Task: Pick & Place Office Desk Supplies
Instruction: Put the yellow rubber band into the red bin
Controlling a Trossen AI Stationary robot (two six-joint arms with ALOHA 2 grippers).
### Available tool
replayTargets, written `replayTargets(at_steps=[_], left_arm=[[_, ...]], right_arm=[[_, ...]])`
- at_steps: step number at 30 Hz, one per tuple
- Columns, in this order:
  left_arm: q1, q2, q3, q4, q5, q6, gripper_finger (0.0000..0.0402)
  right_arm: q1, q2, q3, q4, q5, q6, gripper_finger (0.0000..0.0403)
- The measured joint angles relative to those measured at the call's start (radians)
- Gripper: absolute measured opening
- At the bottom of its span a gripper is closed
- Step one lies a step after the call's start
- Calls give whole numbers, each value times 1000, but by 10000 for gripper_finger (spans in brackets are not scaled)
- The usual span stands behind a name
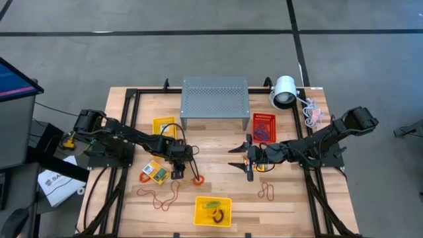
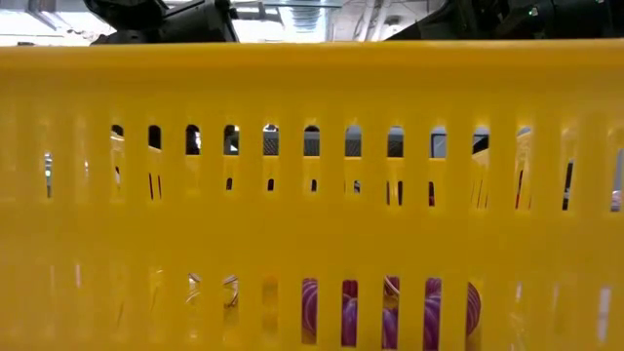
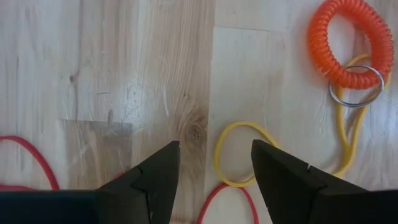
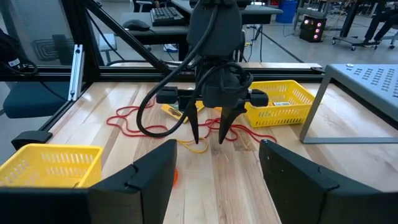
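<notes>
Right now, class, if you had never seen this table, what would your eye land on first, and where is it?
Most striking are the two dark arms meeting at the table's middle: the left gripper points down, open, over a yellow rubber band, with an orange coil ring close by. The right gripper, also open and empty, faces it. Bright yellow baskets and a red basket stand out around the grey perforated stand at the far edge.
</notes>
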Motion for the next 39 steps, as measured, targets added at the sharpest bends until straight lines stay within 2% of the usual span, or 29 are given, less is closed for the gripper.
replayTargets(at_steps=[8, 15, 20, 30, 39], left_arm=[[-10, 83, 8, -10, -2, 1, 195], [-10, 65, 11, -3, -5, 13, 186], [-10, 66, 16, -14, -3, 57, 142], [-9, 66, 18, -8, 67, 84, 8], [-3, 54, 16, -12, 95, 84, 1]], right_arm=[[0, 0, 0, 0, 0, 0, 225], [0, 0, 0, -2, 0, 0, 225], [0, 0, 0, -2, 0, 0, 225], [0, 0, 0, -3, 0, 0, 225], [0, 0, 0, -2, 0, 0, 225]])
